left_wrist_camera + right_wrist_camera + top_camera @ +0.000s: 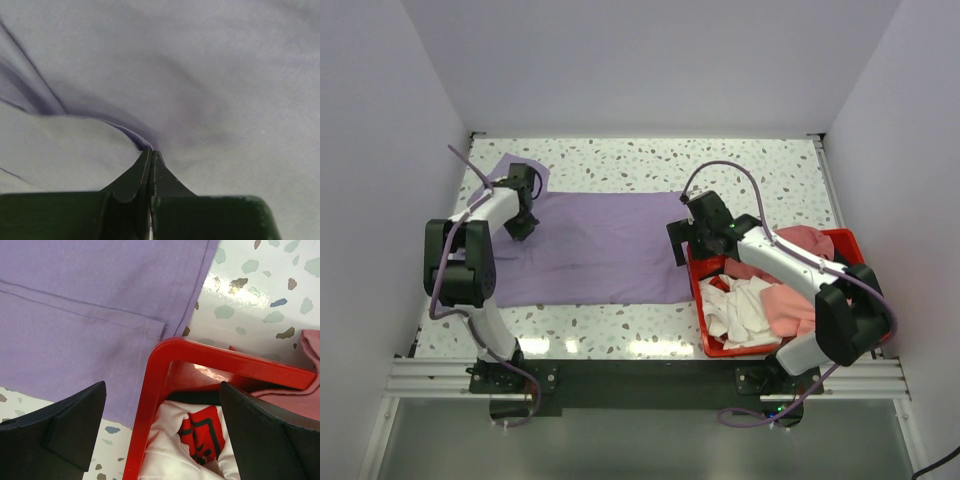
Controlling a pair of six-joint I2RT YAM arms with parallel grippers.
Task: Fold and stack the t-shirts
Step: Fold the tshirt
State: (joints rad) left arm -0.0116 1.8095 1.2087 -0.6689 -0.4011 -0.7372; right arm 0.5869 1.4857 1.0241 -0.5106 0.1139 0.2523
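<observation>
A purple t-shirt (595, 248) lies partly folded on the speckled table; it fills the left wrist view (200, 75) and shows in the right wrist view (90, 305). My left gripper (523, 222) is shut on a pinched fold of the purple shirt (150, 149) near its left end. My right gripper (687, 243) is open and empty, straddling the top-left corner of the red basket (160, 370), above a white t-shirt with a red print (200, 432).
The red basket (845, 240) at the right holds white (740, 305) and pink (795, 300) t-shirts, with pink cloth hanging over its far rim. White walls close in the table on three sides.
</observation>
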